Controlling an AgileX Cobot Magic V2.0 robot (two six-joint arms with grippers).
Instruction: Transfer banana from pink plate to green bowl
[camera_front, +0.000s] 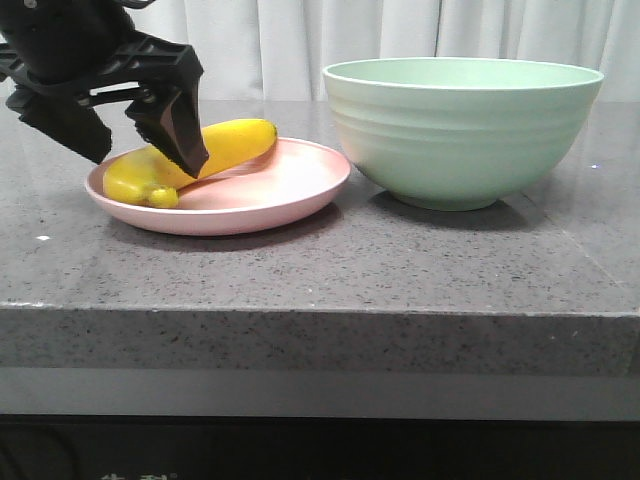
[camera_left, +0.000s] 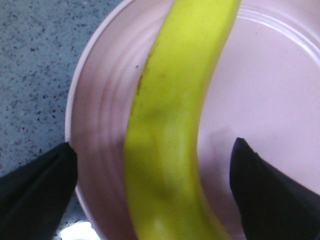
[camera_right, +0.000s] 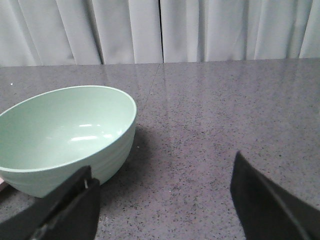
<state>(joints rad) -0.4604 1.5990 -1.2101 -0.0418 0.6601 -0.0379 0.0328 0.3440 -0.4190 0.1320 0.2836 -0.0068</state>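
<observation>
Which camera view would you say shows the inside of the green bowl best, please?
The right wrist view: it looks down into the green bowl, showing an empty, glossy interior. The front view shows only its ridged outside and rim. The left wrist view misses it.

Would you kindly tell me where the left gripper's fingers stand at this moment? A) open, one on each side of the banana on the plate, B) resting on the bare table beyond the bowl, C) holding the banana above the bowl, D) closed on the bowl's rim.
A: the left gripper is open, straddling the banana lying on the plate.
</observation>
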